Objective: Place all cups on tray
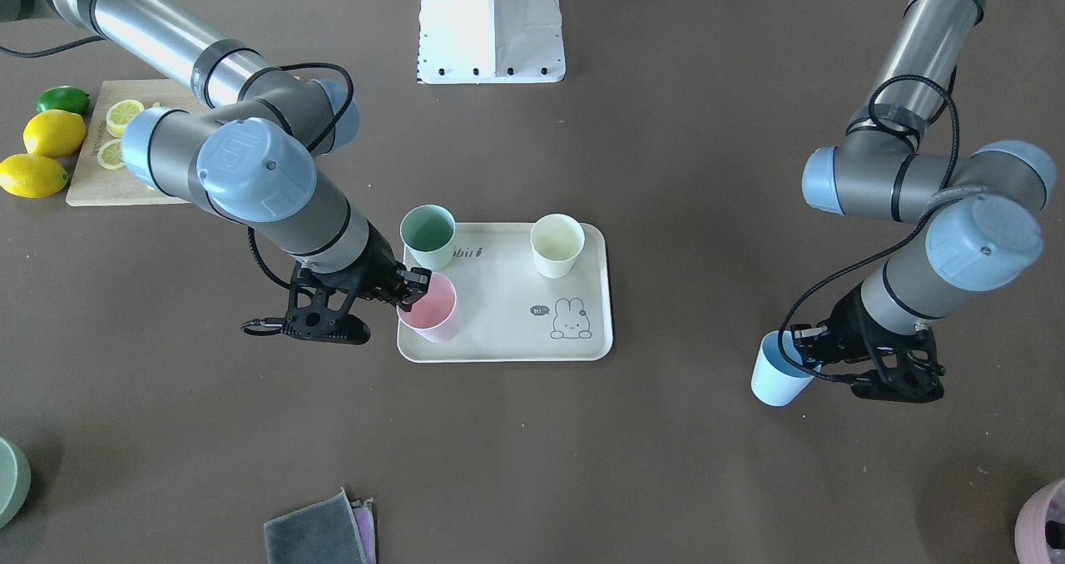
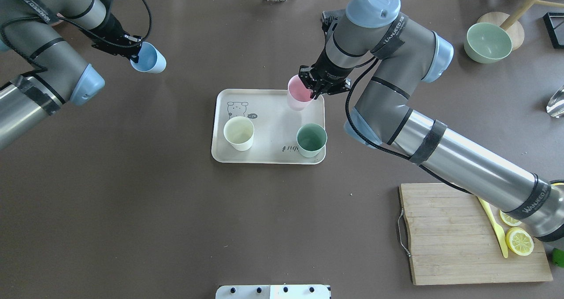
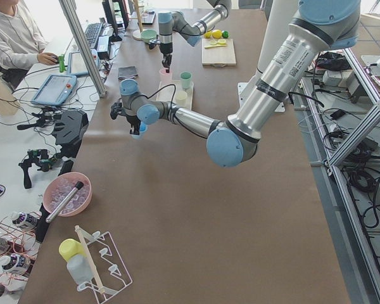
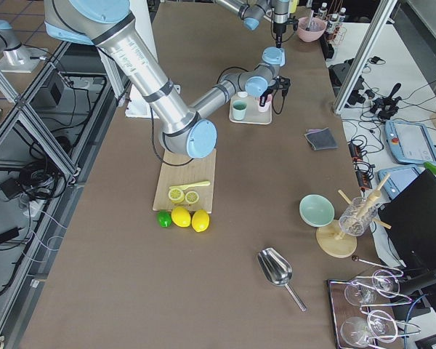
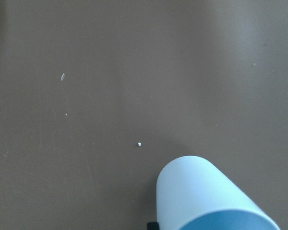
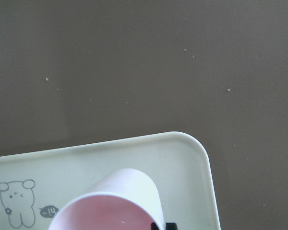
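The beige tray [image 1: 499, 314] lies mid-table, also in the overhead view [image 2: 269, 122]. On it stand the mint green cup [image 1: 428, 235] [image 2: 311, 139] and the cream white cup [image 1: 557, 244] [image 2: 239, 132]. My right gripper [image 1: 413, 288] [image 2: 313, 89] is shut on the rim of the pale pink cup [image 1: 428, 308] [image 2: 298, 94] [image 6: 110, 201], holding it at the tray's far right corner. My left gripper [image 1: 795, 352] [image 2: 134, 56] is shut on the light blue cup [image 1: 780, 378] [image 2: 150, 59] [image 5: 206, 196], held tilted over bare table far to the tray's left.
A wooden cutting board [image 2: 454, 233] with lemon slices and a yellow knife lies at my near right, whole lemons [image 1: 42, 152] and a lime beside it. A green bowl [image 2: 487, 42] is far right. A folded grey cloth [image 1: 320, 535] lies at the far edge.
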Robot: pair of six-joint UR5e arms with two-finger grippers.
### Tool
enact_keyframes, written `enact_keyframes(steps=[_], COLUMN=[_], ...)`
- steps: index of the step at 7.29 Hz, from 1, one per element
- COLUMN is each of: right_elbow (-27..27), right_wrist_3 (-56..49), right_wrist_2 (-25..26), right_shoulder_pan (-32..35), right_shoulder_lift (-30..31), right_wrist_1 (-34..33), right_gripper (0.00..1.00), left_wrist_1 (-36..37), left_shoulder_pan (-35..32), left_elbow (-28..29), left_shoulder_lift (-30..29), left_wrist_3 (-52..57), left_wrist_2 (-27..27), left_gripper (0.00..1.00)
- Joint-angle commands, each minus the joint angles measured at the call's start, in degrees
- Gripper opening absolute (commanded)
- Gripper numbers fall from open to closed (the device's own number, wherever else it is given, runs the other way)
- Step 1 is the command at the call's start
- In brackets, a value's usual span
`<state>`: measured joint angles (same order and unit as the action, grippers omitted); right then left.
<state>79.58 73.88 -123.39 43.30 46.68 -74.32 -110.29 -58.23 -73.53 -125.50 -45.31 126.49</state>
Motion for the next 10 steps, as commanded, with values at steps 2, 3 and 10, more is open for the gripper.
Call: enact_keyframes(steps=[2, 3, 10], right_elbow=[1.45, 3.11, 12.7], right_wrist_3=[-0.41, -0.75, -7.85], right_wrist_2=[2.46, 2.02, -3.51], right_shoulder_pan=[-1.28, -0.41, 6.08], right_shoulder_lift=[0.33, 1.29, 12.71], right_wrist_1=[-0.12, -0.38, -0.82], right_gripper=[1.0, 1.0, 1.0], left_wrist_1=[0.34, 0.26, 0.34], left_shoulder_pan=[7.74, 11.87, 6.68], left_elbow=[-5.55, -6.18, -9.77], left_shoulder_lift=[-3.95, -5.7, -0.4], left_wrist_3=[-14.23, -18.63, -12.24], left_wrist_2=[0.07, -0.8, 3.97], left_gripper=[0.0, 0.0, 0.98])
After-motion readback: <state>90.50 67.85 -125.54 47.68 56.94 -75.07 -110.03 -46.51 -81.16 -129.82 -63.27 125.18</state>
